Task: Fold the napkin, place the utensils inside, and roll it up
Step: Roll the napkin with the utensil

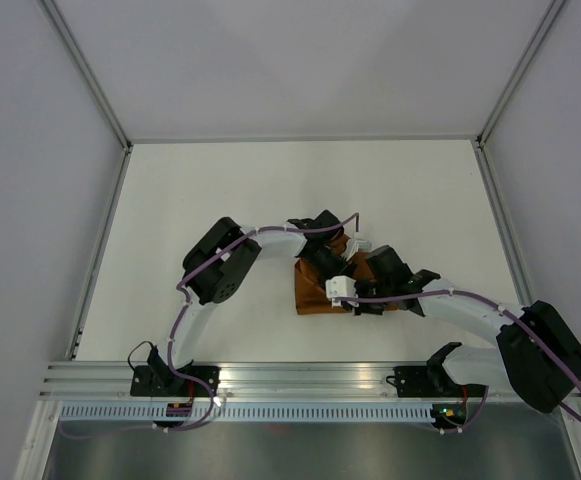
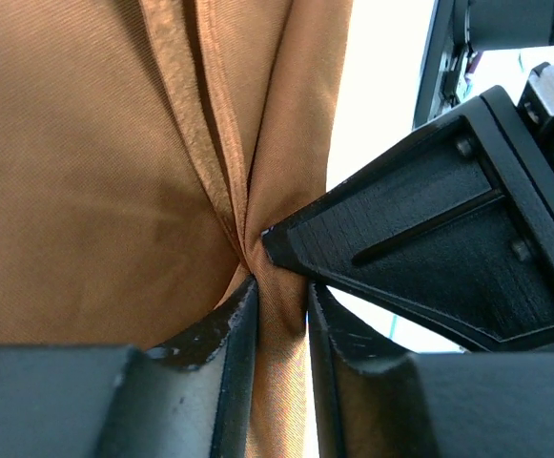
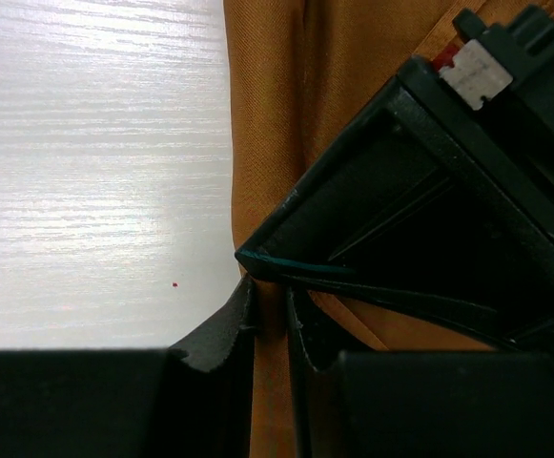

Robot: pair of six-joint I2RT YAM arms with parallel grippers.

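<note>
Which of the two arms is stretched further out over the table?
The left arm, arching to the far side of the napkin; the right arm lies along its near edge.

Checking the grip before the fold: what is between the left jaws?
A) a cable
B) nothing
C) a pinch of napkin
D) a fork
C: in the left wrist view, the left jaws are opening around a gathered fold of the napkin.

Rust-orange napkin (image 1: pixel 312 298), faint sheen, lies bunched into a compact, rumpled bundle right of the table's (image 1: pixel 220 190) centre, toward the near edge. It is possibly folded over itself, but most of it is hidden. Close up, long pleats converge on one pinch. The left gripper (image 2: pixel 281 296) is letting go of that ridge, and the right gripper (image 3: pixel 272 291) nips an edge fold.
</note>
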